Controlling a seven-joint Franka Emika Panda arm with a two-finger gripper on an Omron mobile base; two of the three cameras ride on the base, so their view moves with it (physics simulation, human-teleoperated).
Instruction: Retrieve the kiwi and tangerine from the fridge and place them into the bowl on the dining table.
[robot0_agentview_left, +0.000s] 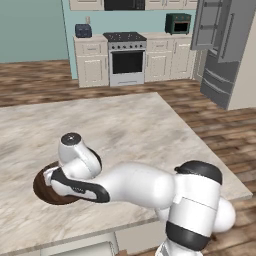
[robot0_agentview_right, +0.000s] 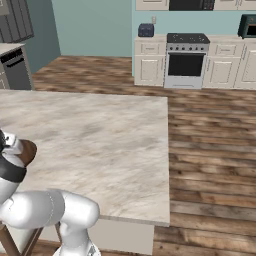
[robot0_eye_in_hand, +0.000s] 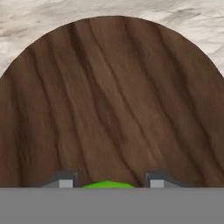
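Note:
The dark-brown wooden bowl (robot0_agentview_left: 42, 193) (robot0_agentview_right: 28, 150) sits near the front left of the beige stone dining table (robot0_agentview_left: 130, 125) (robot0_agentview_right: 100, 135). My hand hangs low over it. In the hand view the bowl's grained inside (robot0_eye_in_hand: 109, 100) lies close below. My gripper (robot0_eye_in_hand: 108, 183) holds the yellow-green kiwi (robot0_eye_in_hand: 107, 184) between its two fingertips (robot0_eye_in_hand: 65, 182); just the fruit's top edge shows. The tangerine is out of view. Far back on the right, the grey fridge (robot0_agentview_left: 222, 50) stands with its upper doors swung open.
Across the wood floor is a cream cabinet run with a stove (robot0_agentview_left: 125, 55) (robot0_agentview_right: 186, 57), a blue toaster (robot0_agentview_left: 83, 31) and a green oven box (robot0_agentview_left: 177, 23). The table's right edge (robot0_agentview_left: 200, 145) drops to the floor.

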